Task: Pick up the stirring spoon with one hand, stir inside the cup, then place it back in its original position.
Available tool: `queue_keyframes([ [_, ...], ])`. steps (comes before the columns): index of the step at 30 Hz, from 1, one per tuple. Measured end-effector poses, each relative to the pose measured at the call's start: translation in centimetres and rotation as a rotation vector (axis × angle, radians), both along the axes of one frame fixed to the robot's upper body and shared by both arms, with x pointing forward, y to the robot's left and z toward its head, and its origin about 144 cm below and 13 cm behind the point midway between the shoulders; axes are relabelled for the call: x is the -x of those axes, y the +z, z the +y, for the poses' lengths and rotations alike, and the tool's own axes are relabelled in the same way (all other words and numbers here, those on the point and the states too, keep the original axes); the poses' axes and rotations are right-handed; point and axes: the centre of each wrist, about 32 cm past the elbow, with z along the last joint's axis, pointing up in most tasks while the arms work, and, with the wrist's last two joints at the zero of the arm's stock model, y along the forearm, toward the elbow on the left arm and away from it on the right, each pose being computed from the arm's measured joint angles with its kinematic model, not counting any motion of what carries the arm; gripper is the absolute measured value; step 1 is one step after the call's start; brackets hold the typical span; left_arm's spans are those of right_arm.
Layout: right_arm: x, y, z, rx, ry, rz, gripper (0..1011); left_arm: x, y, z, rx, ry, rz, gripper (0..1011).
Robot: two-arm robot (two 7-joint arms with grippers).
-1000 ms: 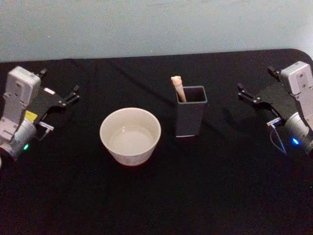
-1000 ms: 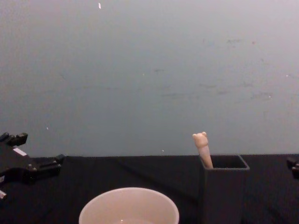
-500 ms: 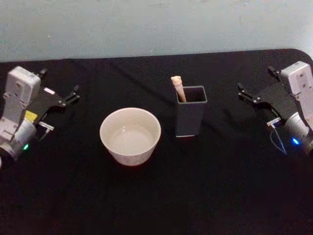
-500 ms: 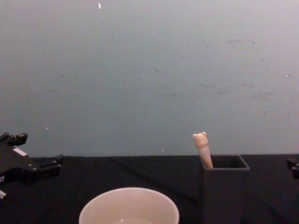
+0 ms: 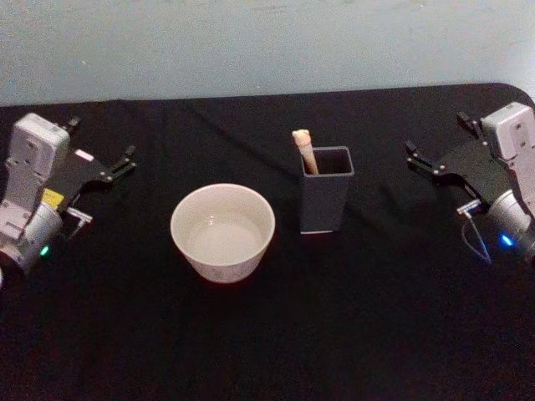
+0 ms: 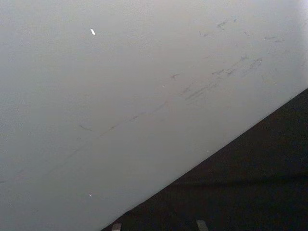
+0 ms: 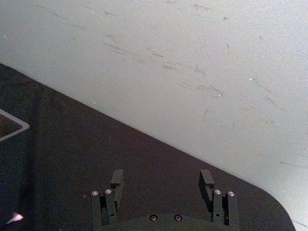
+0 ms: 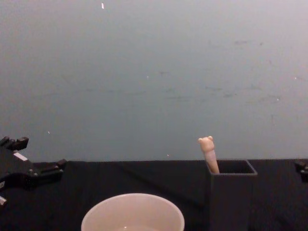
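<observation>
Table under black cloth (image 5: 267, 334), bearing all. Near its middle, wide round cream-white cup (image 5: 222, 231); just right of it, tall dark grey square holder (image 5: 325, 200). By the left edge, left gripper (image 5: 103, 138); by the right edge, right gripper (image 5: 435, 134); fingers spread and empty on both. In the holder's rear left corner, slim cream-beige bear-topped stirring spoon (image 5: 304, 149), near upright, well apart from both grippers, likely nearer the right.
</observation>
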Motion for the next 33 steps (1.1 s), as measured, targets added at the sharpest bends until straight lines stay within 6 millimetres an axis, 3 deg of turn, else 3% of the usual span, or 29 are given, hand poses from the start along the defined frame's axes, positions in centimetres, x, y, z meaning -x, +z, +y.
queue_keyframes([
  [13, 1.3, 4.0, 1.0, -0.119, 0.098, 0.041, 1000, 0.0, 0.0, 0.0, 0.000, 0.000, 0.000, 1001],
  [19, 2.3, 6.1, 1.5, -0.183, 0.226, 0.097, 1000, 0.0, 0.0, 0.0, 0.000, 0.000, 0.000, 1001],
  [27, 2.3, 7.0, 1.6, -0.179, 0.366, 0.150, 1000, 0.0, 0.0, 0.0, 0.000, 0.000, 0.000, 1001],
  [33, 1.6, 6.6, 2.5, -0.134, 0.430, 0.174, 1000, 0.0, 0.0, 0.0, 0.000, 0.000, 0.000, 1001],
])
